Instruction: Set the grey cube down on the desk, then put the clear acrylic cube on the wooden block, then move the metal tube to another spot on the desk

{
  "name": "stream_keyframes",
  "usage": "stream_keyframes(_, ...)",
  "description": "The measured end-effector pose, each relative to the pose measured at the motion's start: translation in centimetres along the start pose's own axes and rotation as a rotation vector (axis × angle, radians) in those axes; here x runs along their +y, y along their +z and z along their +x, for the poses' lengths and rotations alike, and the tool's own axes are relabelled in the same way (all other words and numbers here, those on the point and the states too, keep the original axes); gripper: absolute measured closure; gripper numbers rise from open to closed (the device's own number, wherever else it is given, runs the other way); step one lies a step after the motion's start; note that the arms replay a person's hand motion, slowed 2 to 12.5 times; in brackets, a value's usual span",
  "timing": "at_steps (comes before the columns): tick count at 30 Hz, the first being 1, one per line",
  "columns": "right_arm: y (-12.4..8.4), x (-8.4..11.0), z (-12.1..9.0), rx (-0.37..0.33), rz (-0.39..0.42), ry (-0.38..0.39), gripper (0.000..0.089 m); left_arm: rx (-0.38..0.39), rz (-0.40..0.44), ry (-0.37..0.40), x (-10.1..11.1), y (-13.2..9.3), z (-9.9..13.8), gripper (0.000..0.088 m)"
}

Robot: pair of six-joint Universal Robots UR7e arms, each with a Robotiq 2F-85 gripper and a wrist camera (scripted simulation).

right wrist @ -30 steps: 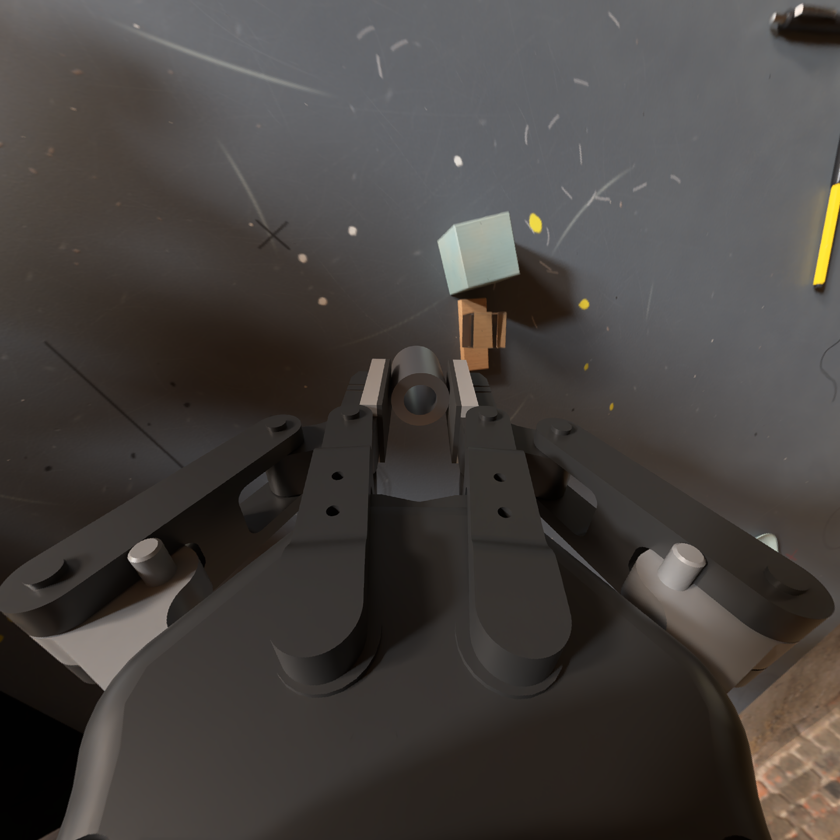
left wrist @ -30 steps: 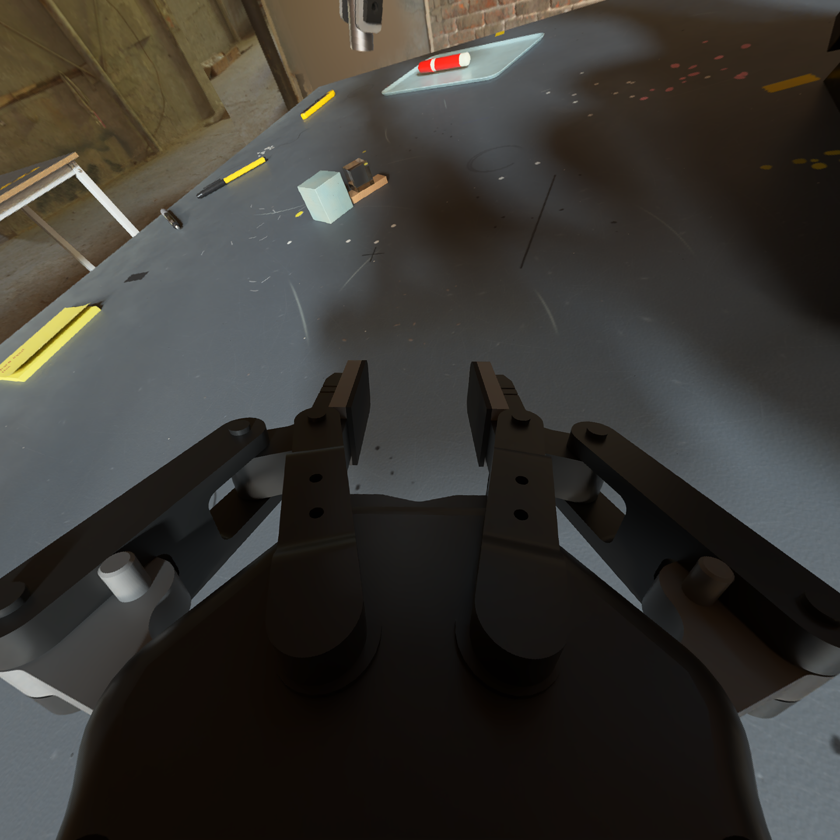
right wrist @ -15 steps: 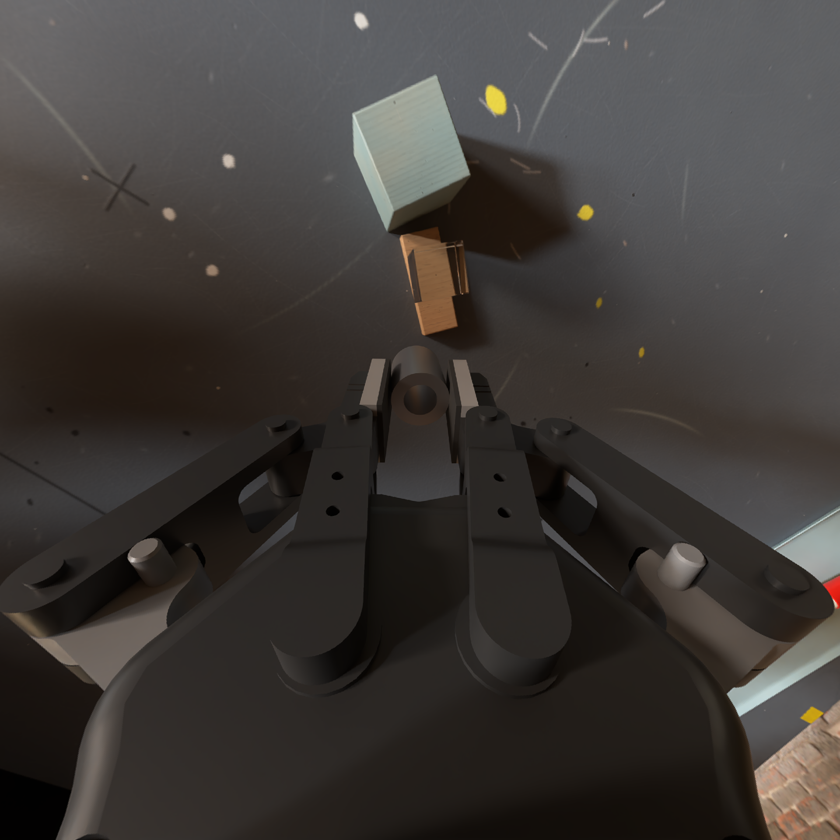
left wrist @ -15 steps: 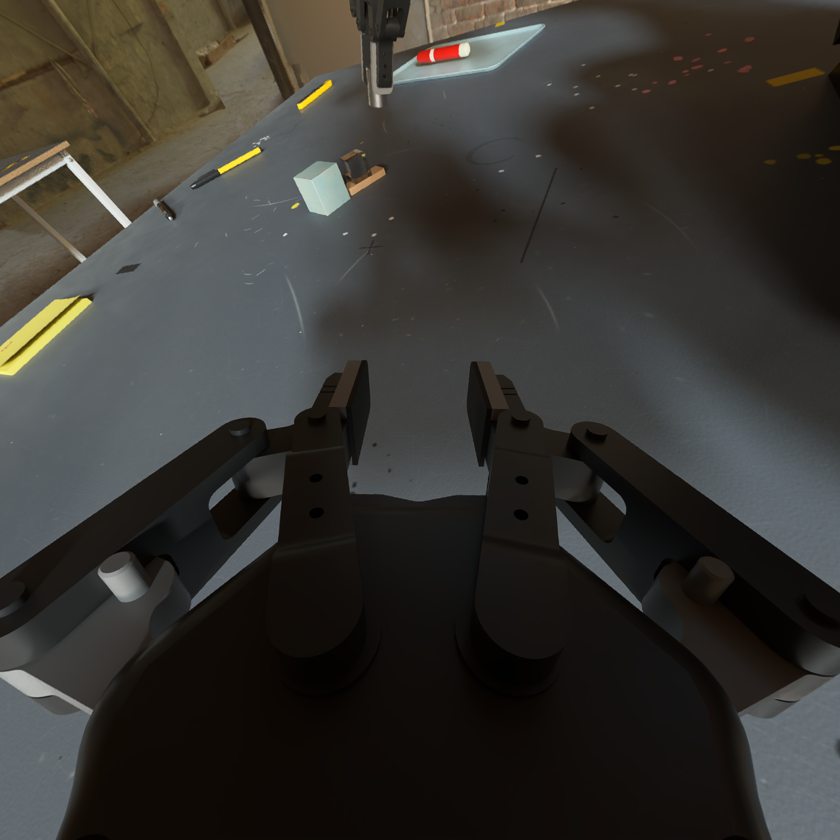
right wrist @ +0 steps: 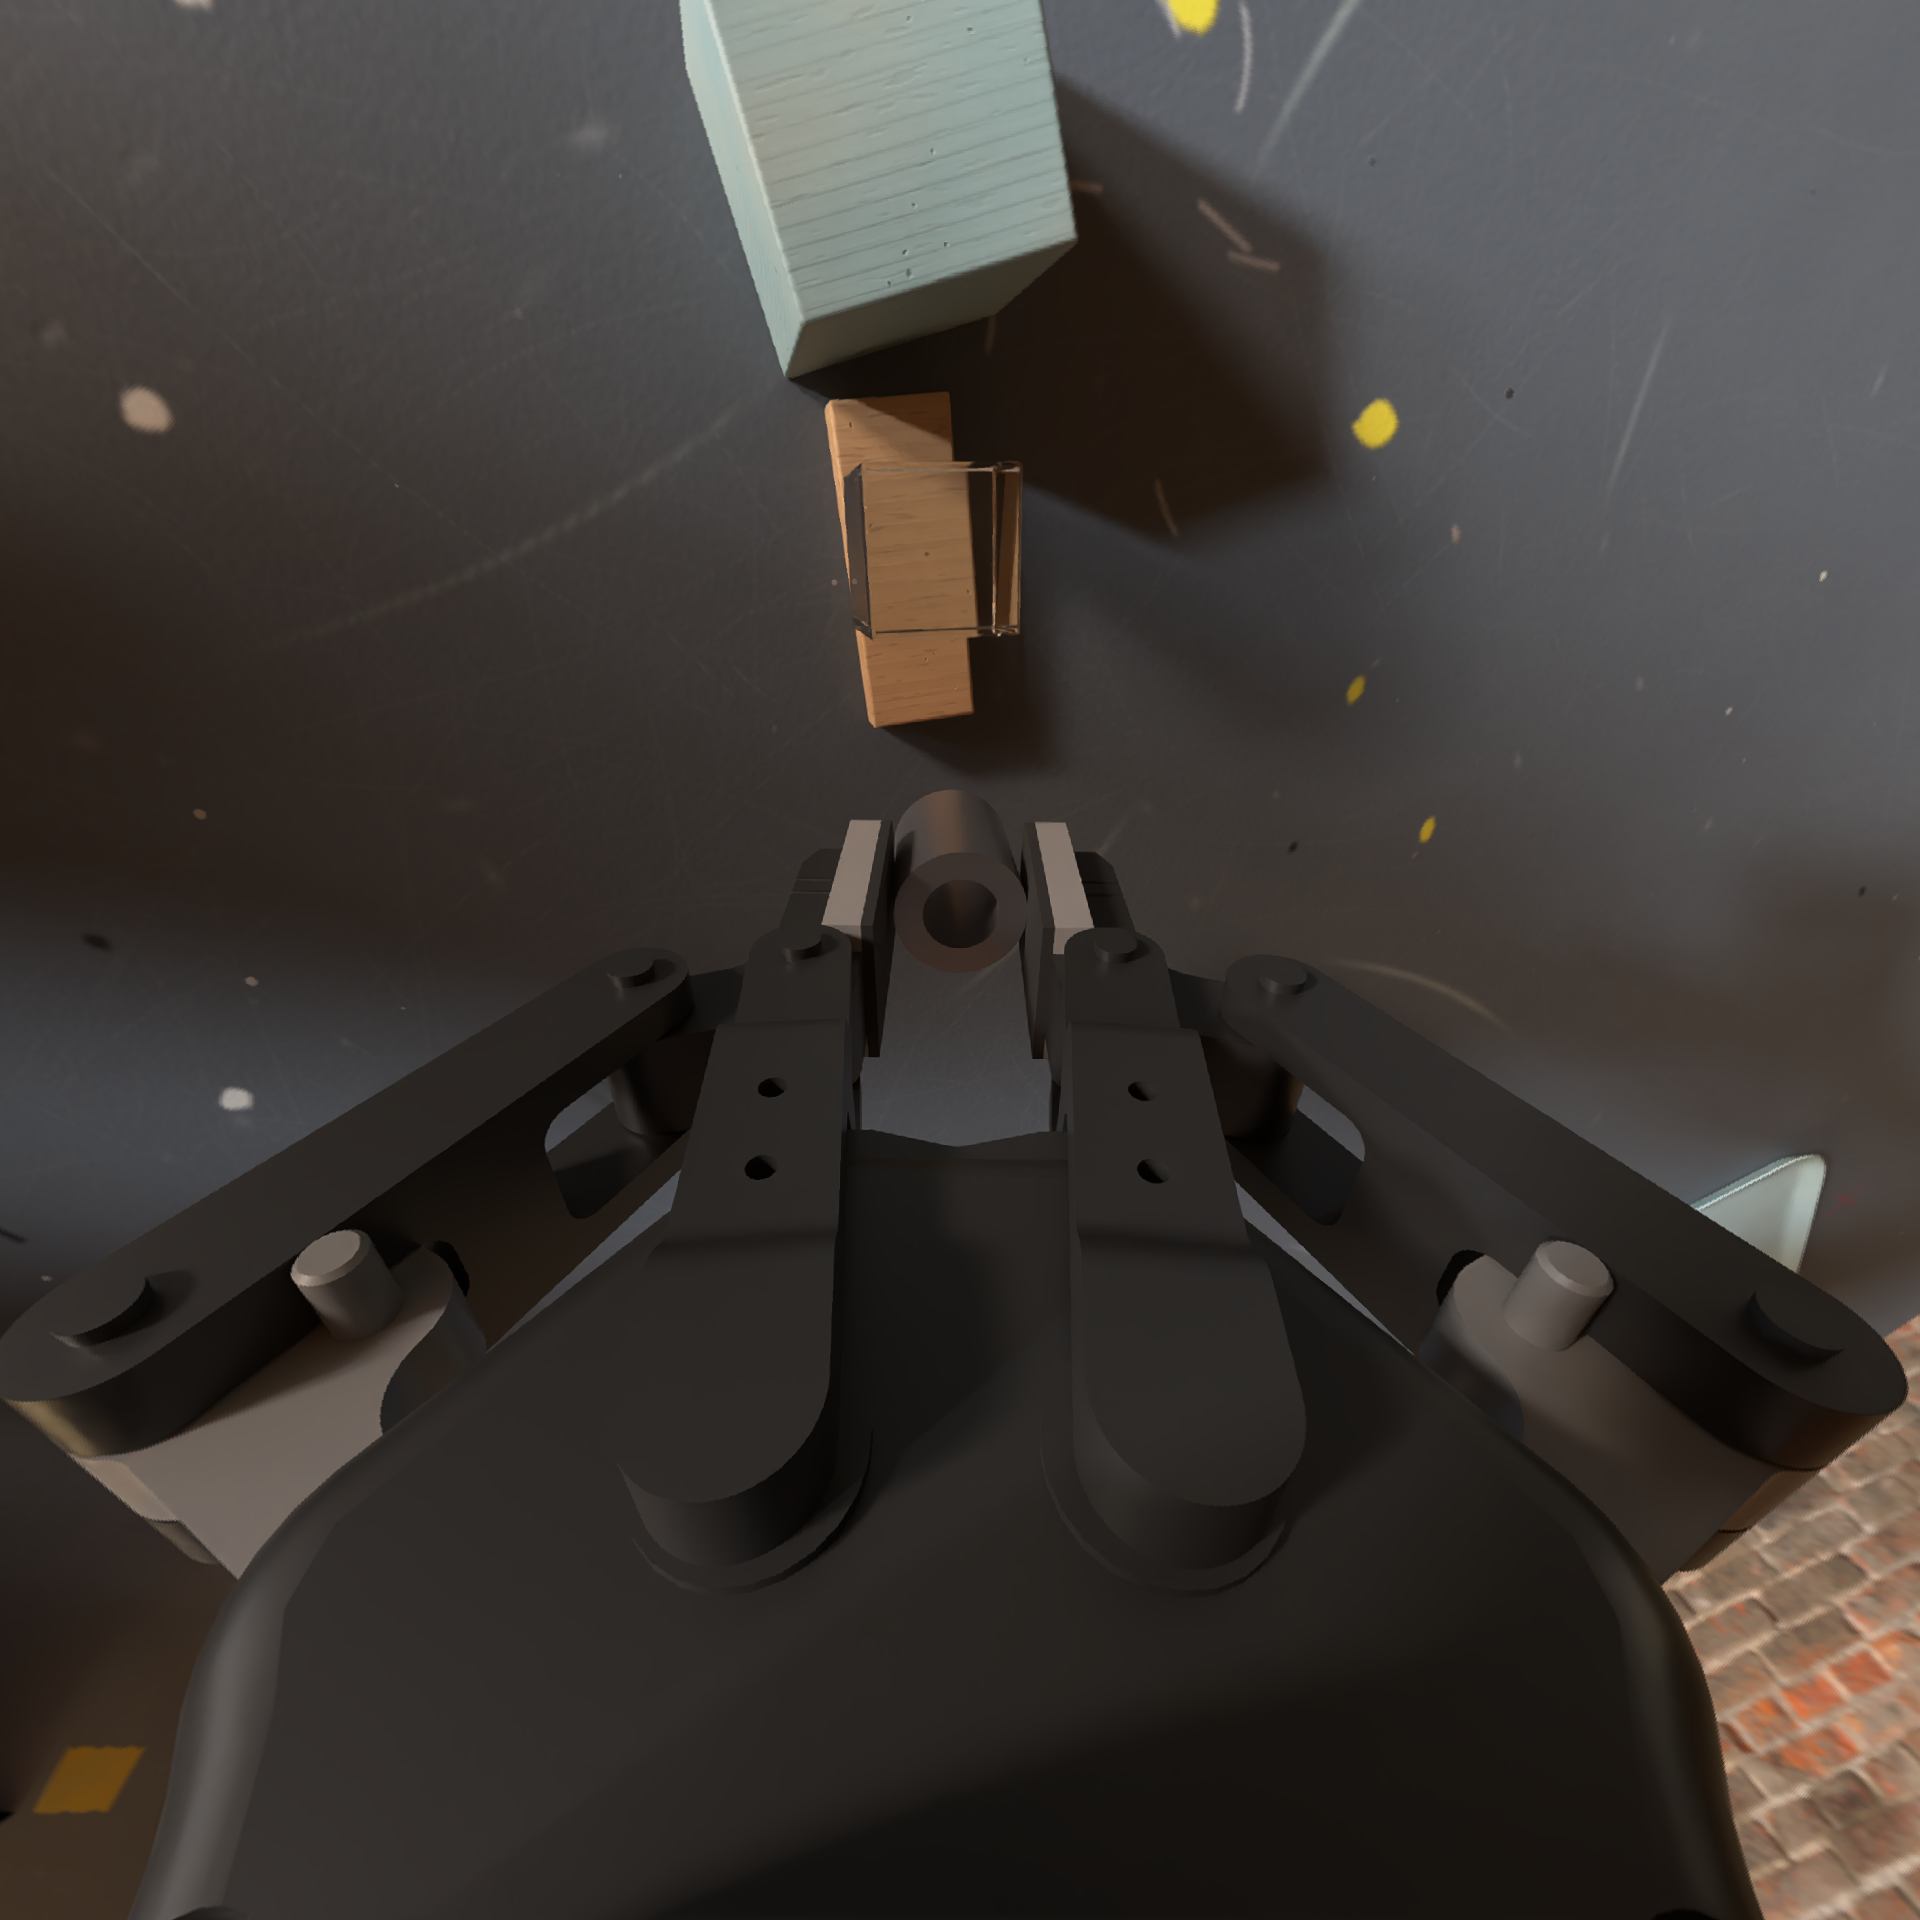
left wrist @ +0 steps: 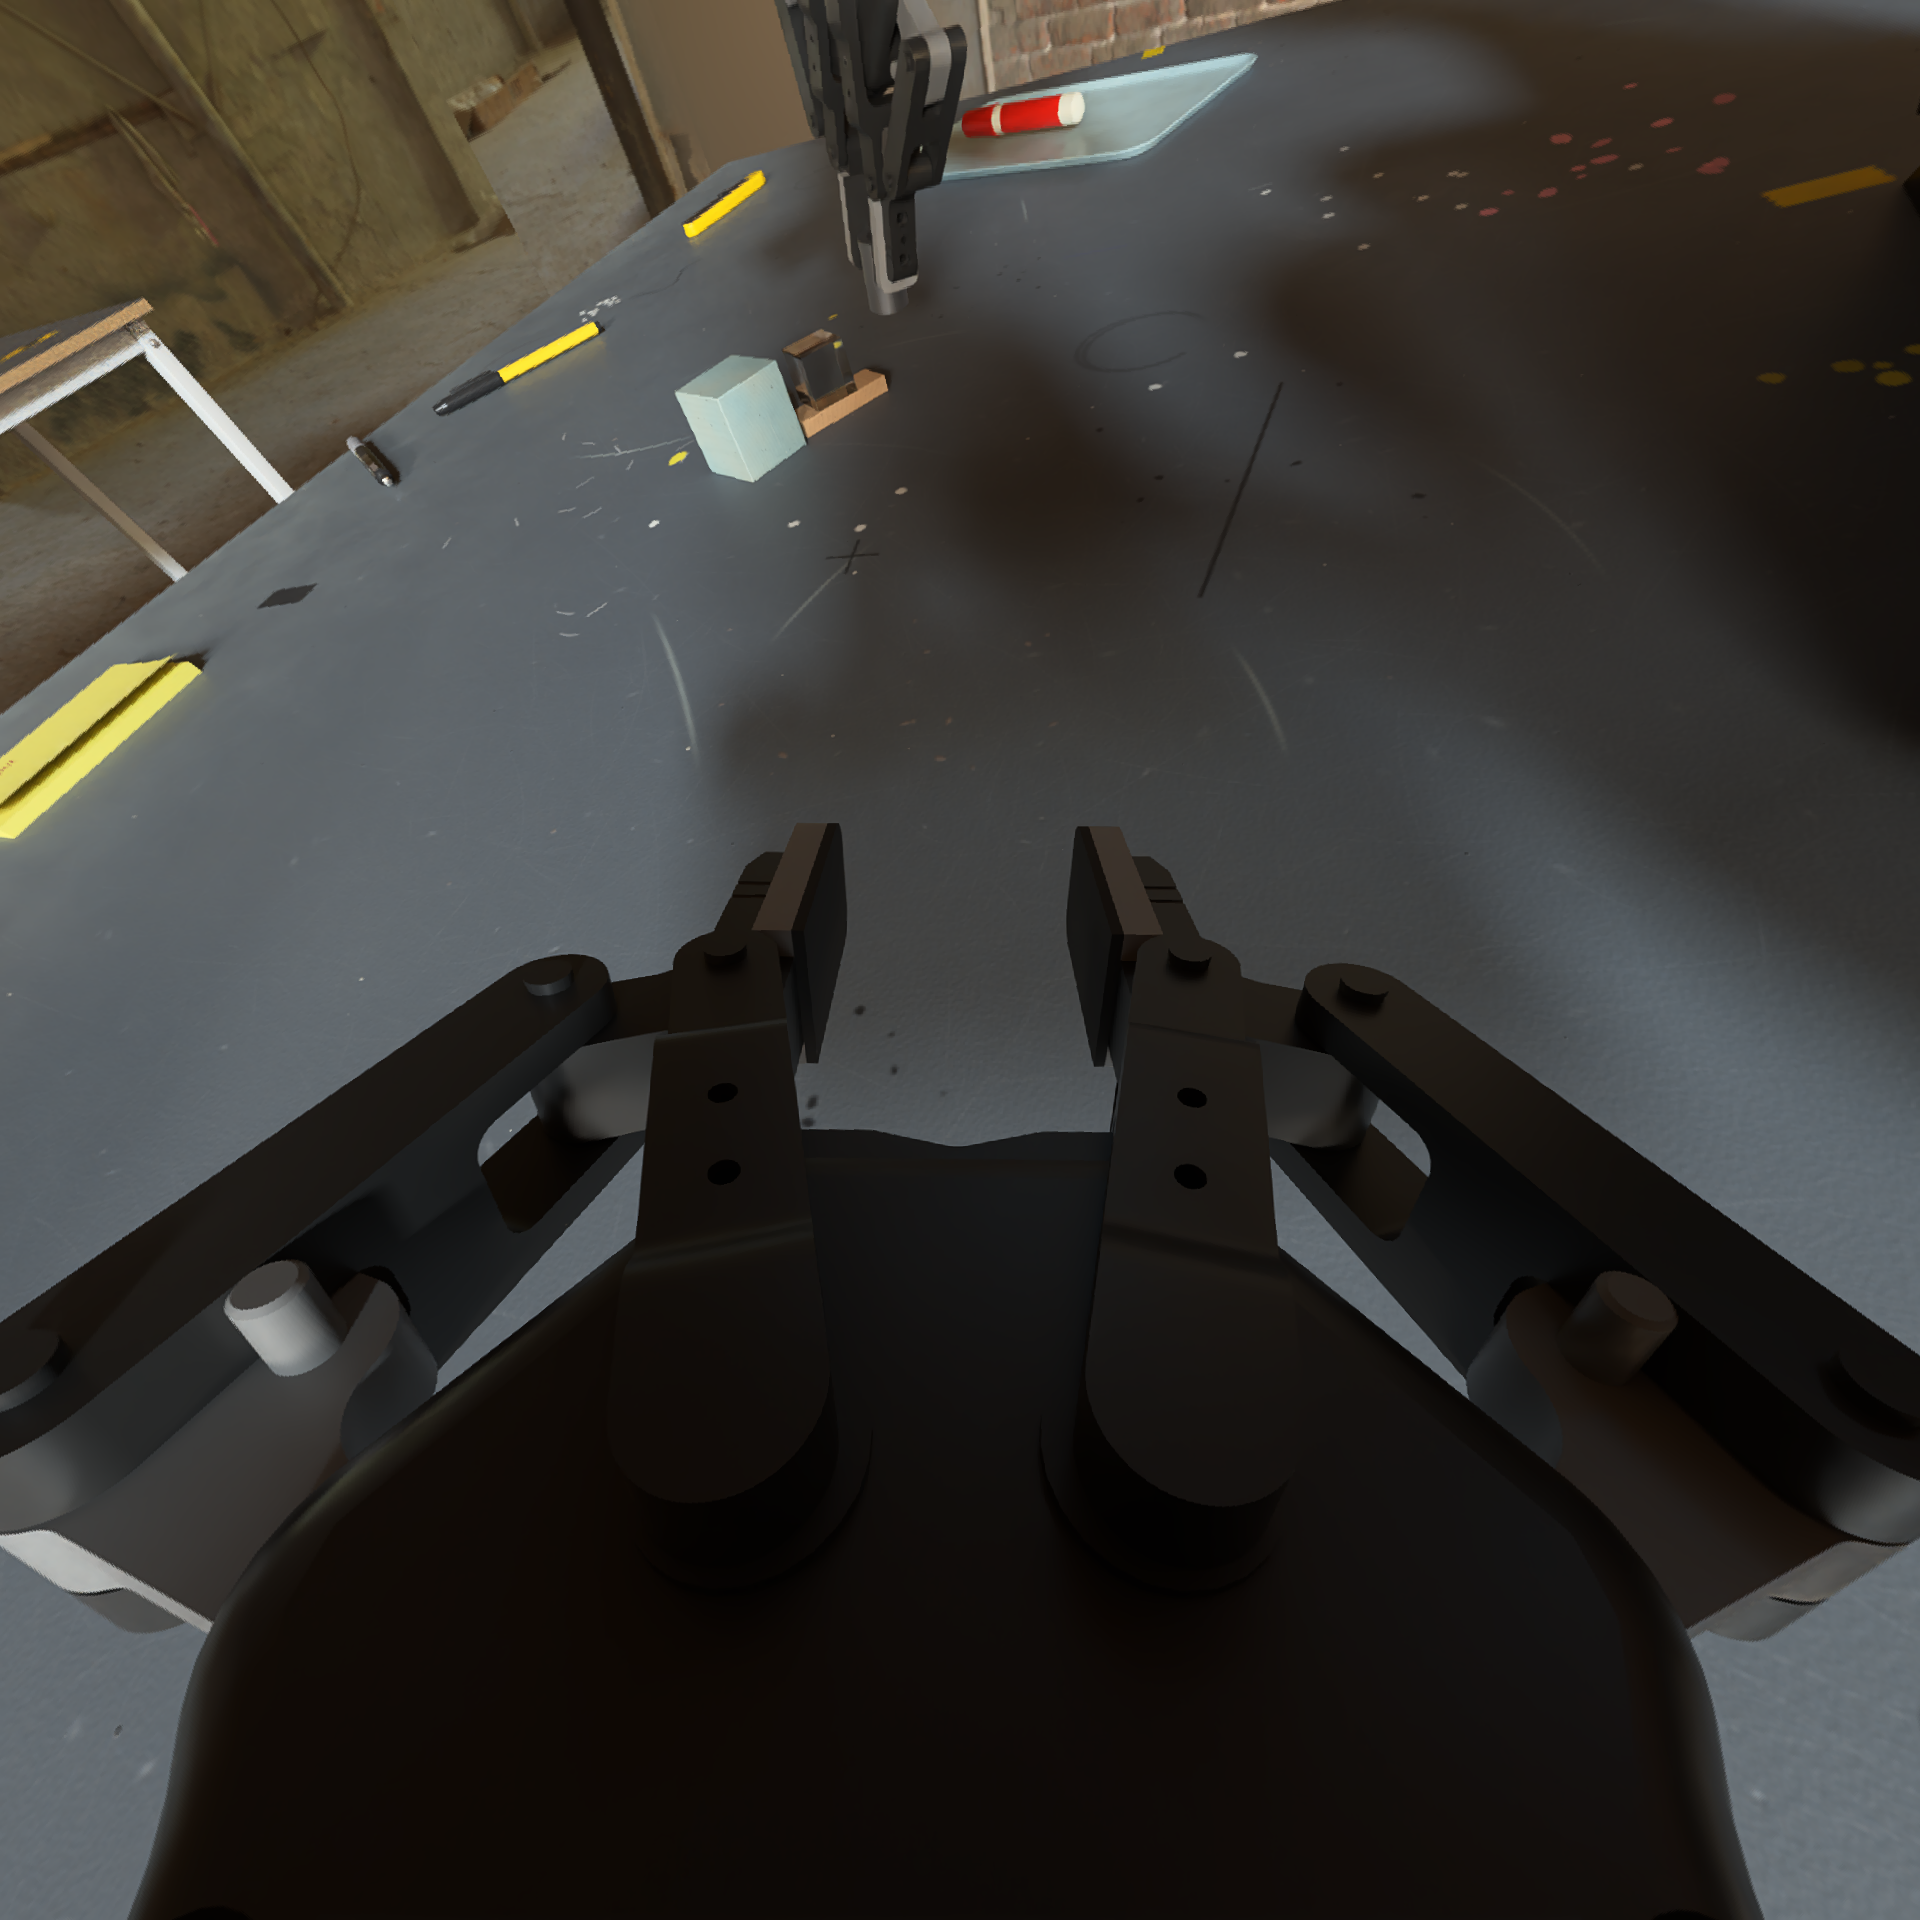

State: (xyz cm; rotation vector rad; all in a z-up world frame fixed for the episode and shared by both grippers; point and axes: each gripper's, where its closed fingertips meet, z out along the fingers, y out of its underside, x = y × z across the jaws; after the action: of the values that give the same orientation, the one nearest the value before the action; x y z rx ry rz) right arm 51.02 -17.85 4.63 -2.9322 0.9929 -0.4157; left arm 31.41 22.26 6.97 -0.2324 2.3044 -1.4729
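Note:
My right gripper (right wrist: 958, 883) is shut on the metal tube (right wrist: 958, 902) and holds it end-on, above the dark desk (right wrist: 416, 623). Just ahead lies the wooden block (right wrist: 909, 681) with the clear acrylic cube (right wrist: 935, 545) on it. The pale grey cube (right wrist: 883, 166) stands on the desk beyond the block. My left gripper (left wrist: 956, 925) is open and empty over bare desk, far from these. In the left wrist view the grey cube (left wrist: 740, 416), the wooden block (left wrist: 852, 400) and the right gripper (left wrist: 888, 265) with the tube (left wrist: 885, 301) show at the far end.
A glass tray (left wrist: 1143, 114) holding a red and white cylinder (left wrist: 1023, 112) lies at the far end. A yellow-and-black pen (left wrist: 520, 364), a small dark item (left wrist: 372, 460) and yellow strips (left wrist: 94, 738) lie near the left edge. A tray corner (right wrist: 1777, 1205) shows by my right gripper.
My right gripper has come down toward the desk with the tube, so the cube and block look larger and nearer. The left gripper has stayed open and barely moved.

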Motion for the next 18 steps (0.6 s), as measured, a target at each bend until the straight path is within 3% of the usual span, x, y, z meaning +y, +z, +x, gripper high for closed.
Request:
stream_keyframes(7,0.9,-0.5,0.0,-0.01,-0.036,-0.083,0.0675,-0.001,0.002,-0.008,0.0,0.0,-0.2,0.0492)
stream_keyframes(18,2.1,-0.5,0.2,-0.025,-0.105,-0.141,0.0675,0.001,0.012,-0.02,-0.1,0.0,-0.3,0.0493)
